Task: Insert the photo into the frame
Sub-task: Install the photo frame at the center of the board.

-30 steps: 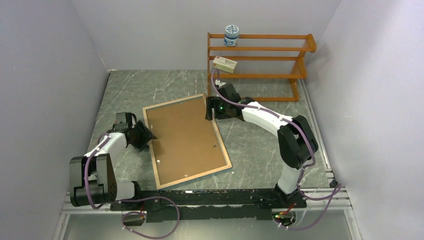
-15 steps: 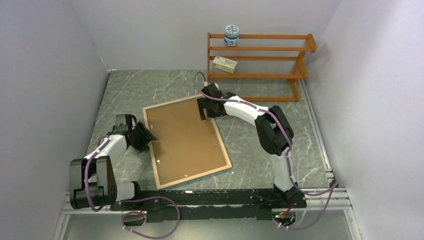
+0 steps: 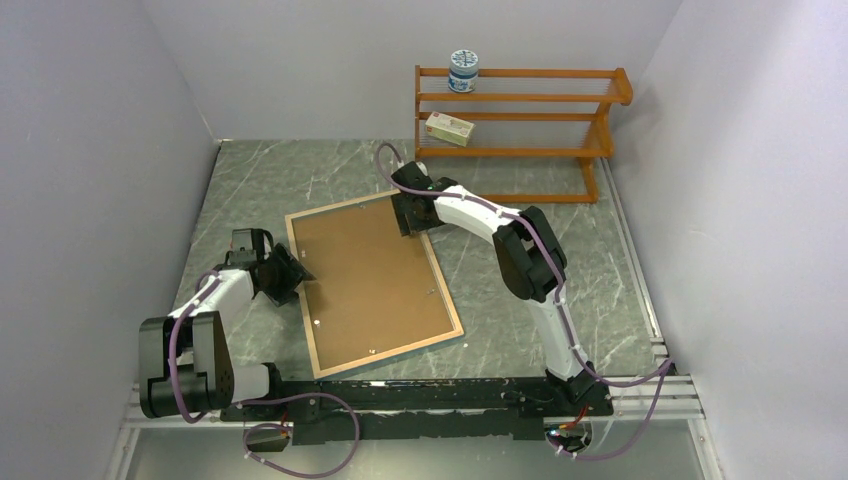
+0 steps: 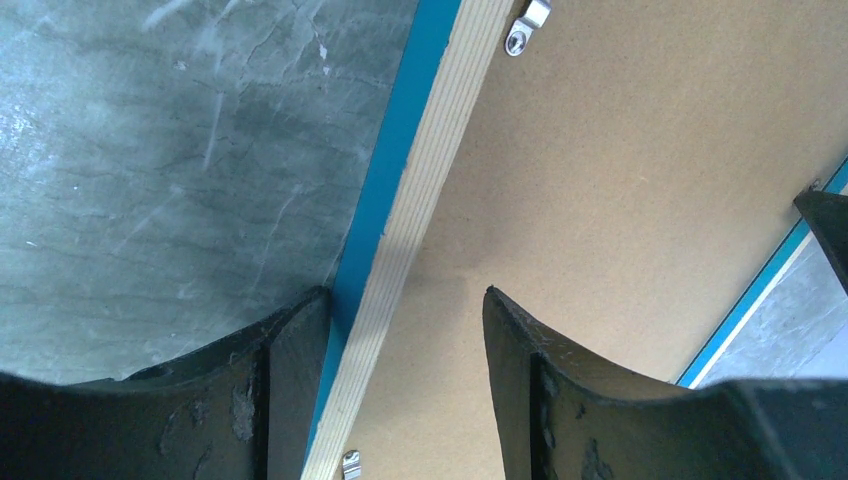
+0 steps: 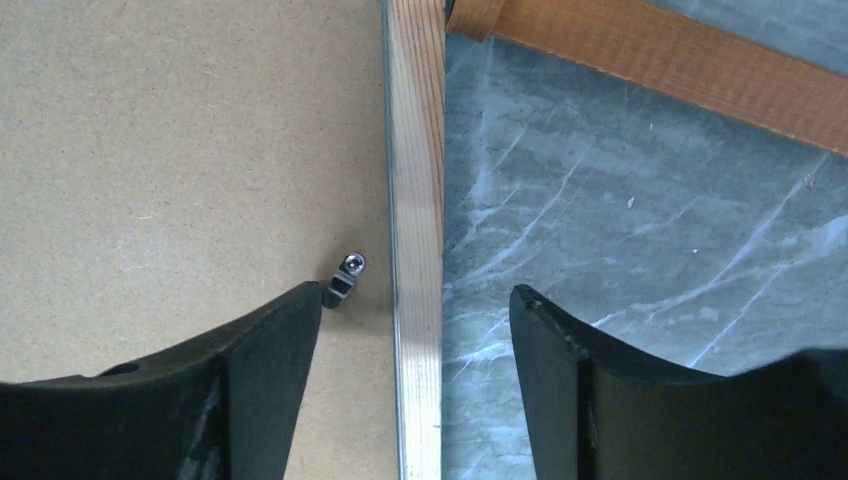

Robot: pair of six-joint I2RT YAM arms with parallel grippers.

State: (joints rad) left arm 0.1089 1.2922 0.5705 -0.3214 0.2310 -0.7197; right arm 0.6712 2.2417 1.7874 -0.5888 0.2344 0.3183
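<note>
The frame lies face down on the table, its light wood rim and blue edge up, with a brown backing board filling it. The photo is hidden. My left gripper stands open astride the frame's left rim, one finger at the blue outer edge and the other over the board. My right gripper is open astride the right rim near the far corner. Its inner finger's tip is at a small metal clip.
An orange-brown wooden shelf rack stands at the back right, with a white jar on top and a small box on a lower shelf. Its foot lies just beyond the frame's far corner. Grey walls close in on three sides.
My right arm has swung left and down to the frame's right rim near its far corner, and its jaws narrowed a little. The left arm and frame have not moved.
</note>
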